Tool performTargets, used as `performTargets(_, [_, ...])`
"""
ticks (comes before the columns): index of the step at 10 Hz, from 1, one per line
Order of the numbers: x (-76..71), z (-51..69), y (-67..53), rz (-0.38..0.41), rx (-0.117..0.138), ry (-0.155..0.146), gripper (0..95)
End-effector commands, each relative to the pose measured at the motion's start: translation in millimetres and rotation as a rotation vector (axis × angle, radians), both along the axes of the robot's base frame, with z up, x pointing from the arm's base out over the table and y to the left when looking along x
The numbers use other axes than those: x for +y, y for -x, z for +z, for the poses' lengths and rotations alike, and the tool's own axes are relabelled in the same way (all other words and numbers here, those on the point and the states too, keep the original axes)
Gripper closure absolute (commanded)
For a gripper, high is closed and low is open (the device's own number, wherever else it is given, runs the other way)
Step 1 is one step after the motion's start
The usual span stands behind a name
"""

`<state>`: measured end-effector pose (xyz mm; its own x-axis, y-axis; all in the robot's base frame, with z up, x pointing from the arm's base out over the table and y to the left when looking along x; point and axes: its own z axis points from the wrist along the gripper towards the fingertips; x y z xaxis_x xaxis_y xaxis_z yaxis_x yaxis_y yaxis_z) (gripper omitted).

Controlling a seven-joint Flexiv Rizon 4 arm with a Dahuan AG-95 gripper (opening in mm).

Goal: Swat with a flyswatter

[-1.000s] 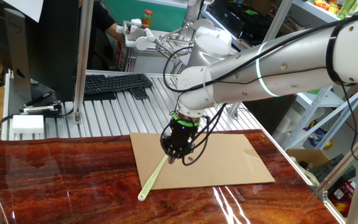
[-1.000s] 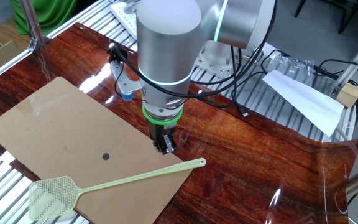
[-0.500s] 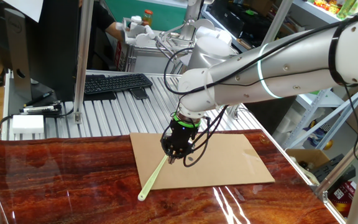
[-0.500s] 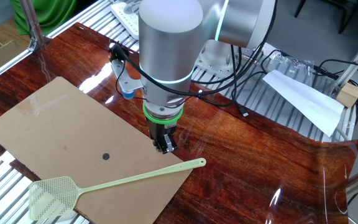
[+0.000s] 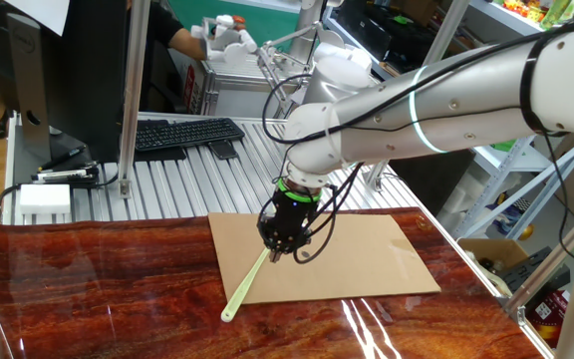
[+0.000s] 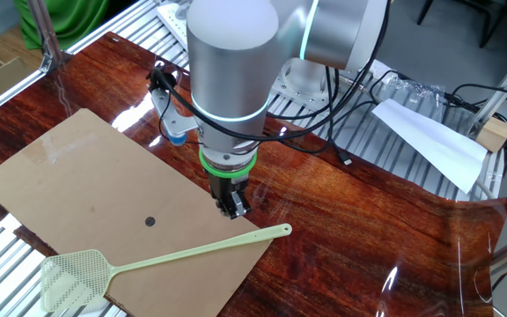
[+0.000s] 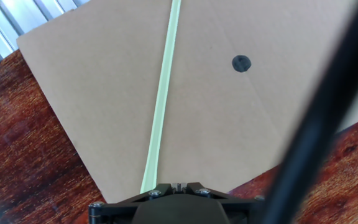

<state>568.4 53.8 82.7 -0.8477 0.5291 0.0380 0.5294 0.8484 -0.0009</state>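
The flyswatter (image 6: 170, 258) lies flat on the cardboard (image 6: 86, 189); closed, empty jaws could bump it and miss.

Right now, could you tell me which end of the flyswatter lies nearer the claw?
The bare handle tip; the mesh head lies much farther from the claw.

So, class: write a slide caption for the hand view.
Closed gripper hovers above the flyswatter lying on cardboard.

Glossy wood-grain table (image 5: 88, 289), metal racking (image 5: 526, 170)
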Motion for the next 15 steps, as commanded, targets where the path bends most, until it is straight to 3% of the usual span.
performTargets(1, [-0.4, 0.3, 1.9, 0.009, -0.006, -0.002, 95.0])
performTargets(15, [-0.4, 0.3, 1.9, 0.045, -0.018, -0.022, 95.0])
